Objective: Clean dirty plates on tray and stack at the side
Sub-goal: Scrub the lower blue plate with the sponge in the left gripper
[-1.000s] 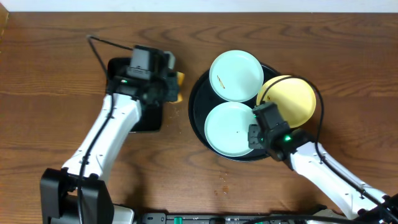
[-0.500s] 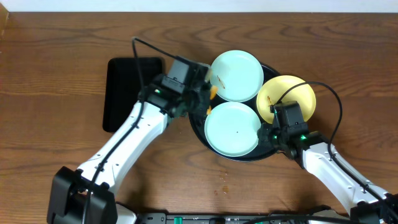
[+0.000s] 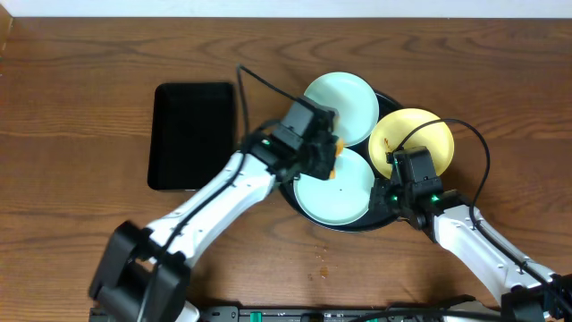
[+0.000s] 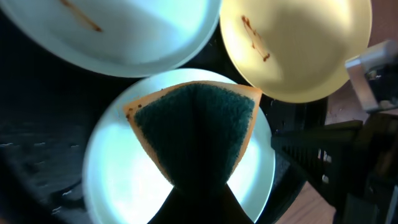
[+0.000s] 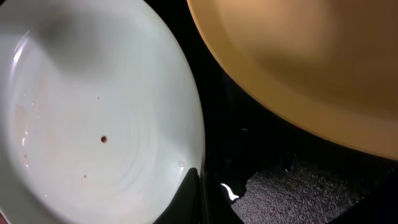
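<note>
No text, label, brand or number can be read anywhere (plates (image 3: 340,107) and the sponge (image 4: 196,127) held in the left gripper (image 3: 327,157) are plain). The arm housings (image 3: 413,174) seem unmarked, though blurred.

On the round tray (image 3: 386,103) I count two blue plates (image 3: 344,103) (image 3: 347,192) and one yellow plate (image 3: 420,139). One sponge (image 4: 196,130) over it, one flat tray (image 3: 192,134) left of it.

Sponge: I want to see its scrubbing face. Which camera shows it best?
Left wrist: the sponge fills the centre, green scrub face with orange edge, over the lower mint plate. Overhead shows only an orange sliver; right wrist shows none.
</note>
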You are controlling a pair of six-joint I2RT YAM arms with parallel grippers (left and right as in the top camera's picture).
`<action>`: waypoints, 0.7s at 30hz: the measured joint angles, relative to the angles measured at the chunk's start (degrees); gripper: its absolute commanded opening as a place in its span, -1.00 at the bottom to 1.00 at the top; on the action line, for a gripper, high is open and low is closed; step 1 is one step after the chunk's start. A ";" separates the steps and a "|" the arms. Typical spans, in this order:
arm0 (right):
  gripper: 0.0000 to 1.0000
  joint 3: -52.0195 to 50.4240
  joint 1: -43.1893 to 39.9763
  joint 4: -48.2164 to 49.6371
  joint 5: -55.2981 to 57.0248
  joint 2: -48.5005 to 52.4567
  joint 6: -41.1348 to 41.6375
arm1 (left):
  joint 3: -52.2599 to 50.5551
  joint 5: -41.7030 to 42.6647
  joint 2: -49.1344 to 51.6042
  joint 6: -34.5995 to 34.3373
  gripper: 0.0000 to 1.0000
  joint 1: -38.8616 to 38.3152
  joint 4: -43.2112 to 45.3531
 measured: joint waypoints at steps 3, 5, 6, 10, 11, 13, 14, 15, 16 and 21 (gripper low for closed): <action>-0.98 0.00 0.00 0.02 0.00 0.02 0.00 | 0.00 -0.02 2.49 -2.43 -0.85 -1.49 1.27; -0.98 0.00 0.00 0.02 0.00 0.04 0.00 | 0.00 -0.02 3.50 -4.63 -0.85 -2.03 1.99; -0.98 0.00 0.00 0.07 0.00 0.09 0.00 | 0.00 -0.02 3.82 -5.57 -0.85 -2.25 2.32; -0.98 0.00 0.00 0.50 0.00 0.72 0.02 | 0.00 -0.28 5.11 -9.88 -0.85 -3.34 2.58; -0.98 0.00 0.00 0.52 -0.04 0.72 0.00 | 0.00 -0.39 5.53 -10.97 -0.85 -3.69 2.62; -0.97 0.00 0.00 0.55 -0.07 0.72 0.02 | 0.00 -0.48 6.49 -13.29 -0.85 -4.46 2.84; -0.98 0.00 0.00 0.57 -0.07 0.72 0.00 | 0.00 -0.48 6.93 -13.88 -0.85 -4.81 3.23; -0.98 0.00 0.00 0.59 -0.07 0.72 0.00 | 0.00 -0.52 7.50 -14.34 -0.85 -5.25 3.82; -0.97 0.00 0.00 0.61 -0.09 0.72 0.00 | 0.00 -0.55 8.15 -14.93 -0.85 -5.79 4.37; -0.97 0.00 0.00 0.63 -0.07 0.74 0.02 | 0.00 -0.68 10.88 -15.96 -0.85 -8.09 6.10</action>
